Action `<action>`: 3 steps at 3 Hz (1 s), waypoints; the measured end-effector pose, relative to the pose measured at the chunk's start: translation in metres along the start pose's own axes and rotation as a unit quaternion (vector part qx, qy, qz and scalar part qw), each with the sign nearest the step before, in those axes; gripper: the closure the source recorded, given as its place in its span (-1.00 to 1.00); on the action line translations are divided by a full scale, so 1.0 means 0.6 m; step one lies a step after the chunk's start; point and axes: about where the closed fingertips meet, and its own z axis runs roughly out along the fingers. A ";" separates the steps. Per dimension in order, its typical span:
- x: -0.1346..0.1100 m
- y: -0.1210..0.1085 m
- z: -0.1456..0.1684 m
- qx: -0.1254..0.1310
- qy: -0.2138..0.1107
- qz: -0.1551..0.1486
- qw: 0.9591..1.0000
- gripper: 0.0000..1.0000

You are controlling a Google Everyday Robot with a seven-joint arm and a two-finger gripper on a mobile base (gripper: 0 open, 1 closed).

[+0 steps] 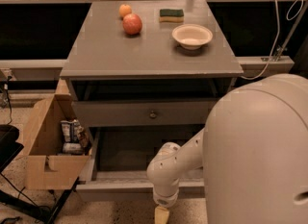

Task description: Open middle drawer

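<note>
The middle drawer (144, 113) is a wide grey flat front with a small round knob (153, 114) at its centre, set under a dark gap below the tabletop. Its front sits flush with the table frame. Below it the lowest drawer (120, 188) stands pulled out toward me, and its inside is dark. My gripper (161, 215) hangs at the bottom edge of the view, in front of the pulled-out lowest drawer and well below the knob. Only a tan tip of it shows under the white wrist (165, 194).
On the grey tabletop (110, 50) lie a red apple (132, 24), an orange (125, 10), a green sponge (172, 14) and a white bowl (192, 36). An open cardboard box (45, 151) with packets stands at the left. My white body (260, 155) fills the right.
</note>
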 end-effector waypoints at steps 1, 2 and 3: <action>0.000 0.000 0.000 0.000 0.000 0.000 1.000 -1.00; 0.000 0.000 0.000 0.000 0.000 0.000 1.000 -1.00; 0.000 0.000 0.000 0.000 0.000 0.000 1.000 -1.00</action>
